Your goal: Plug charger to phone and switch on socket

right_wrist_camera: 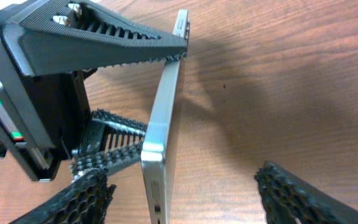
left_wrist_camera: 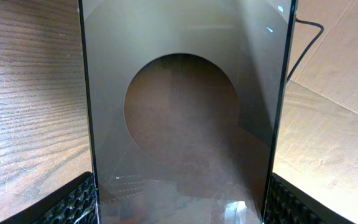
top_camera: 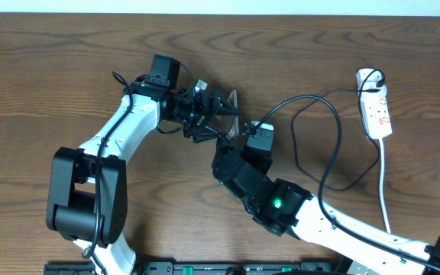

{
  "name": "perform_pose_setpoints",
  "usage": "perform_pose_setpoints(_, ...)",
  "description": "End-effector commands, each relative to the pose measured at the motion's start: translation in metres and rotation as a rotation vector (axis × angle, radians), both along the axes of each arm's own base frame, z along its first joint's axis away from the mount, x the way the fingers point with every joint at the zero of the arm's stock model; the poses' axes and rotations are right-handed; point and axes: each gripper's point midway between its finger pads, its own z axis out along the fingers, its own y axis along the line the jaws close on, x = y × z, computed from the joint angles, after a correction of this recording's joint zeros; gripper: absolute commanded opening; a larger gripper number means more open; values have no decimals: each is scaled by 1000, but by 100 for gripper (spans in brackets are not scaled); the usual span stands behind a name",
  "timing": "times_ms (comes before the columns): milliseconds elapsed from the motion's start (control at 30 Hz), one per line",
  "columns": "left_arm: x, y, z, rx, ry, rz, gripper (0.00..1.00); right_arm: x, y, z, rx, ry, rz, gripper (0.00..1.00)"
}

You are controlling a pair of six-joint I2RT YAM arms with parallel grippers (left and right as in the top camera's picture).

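Left tool point(top_camera: 221, 114): clamped on the phone point(top_camera: 234, 101), one ribbed finger point(right_wrist_camera: 104, 37) against each long side edge. The phone is up off the table point(top_camera: 52, 61), standing on edge near the table's middle. In the overhead view it shows only as a thin sliver.

Left wrist view: the phone's glossy face point(left_wrist_camera: 179, 112) fills the frame between the two finger pads point(left_wrist_camera: 73, 202). It carries a round dark reflection.

Right wrist view: the phone point(right_wrist_camera: 163, 124) is seen edge-on, a slim metallic rim with a small slot at its near end. That end points toward the right tool point(top_camera: 232, 139).

Right tool: jaws spread wide, one finger point(right_wrist_camera: 86, 199) just beside the phone's near end, the other well off to the side. Nothing shows between them but the phone's edge. Cannot tell whether the near finger touches it.

Charger point(top_camera: 334, 153): the black cable loops over the table between the right arm and the socket point(top_camera: 378, 114). Its white adapter point(top_camera: 368, 76) sits at the socket's far end. The plug tip is hidden by the right wrist.

Socket: lies flat near the table's right edge, red marks on its face. Its thick white cord point(top_camera: 384, 183) trails toward the near edge.
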Motion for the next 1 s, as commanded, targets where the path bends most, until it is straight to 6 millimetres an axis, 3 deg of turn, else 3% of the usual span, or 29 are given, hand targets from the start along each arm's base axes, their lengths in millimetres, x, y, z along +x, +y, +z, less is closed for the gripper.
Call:
perform_pose_setpoints(0,-1,-2,24,-51,-43,-14,70,9,3,3,-14,-42,-32,70)
perform_pose_setpoints(167,-1,-2,24,-51,-43,-14,70,16,15,-5,11,-58,-33,54)
perform_pose_setpoints(367,-1,-3,24,-51,-43,-14,70,17,15,-10,1,-51,-33,33)
perform_pose_setpoints(700,-1,-2,24,-51,-43,-14,70,14,24,-8,38,-32,3,6)
perform_pose_setpoints(800,-1,-2,24,-51,-42,-14,70,14,24,-8,38,-33,3,1)
perform_pose_setpoints(967,-1,-2,24,-51,-43,-14,71,14,24,-8,38,-33,3,1)
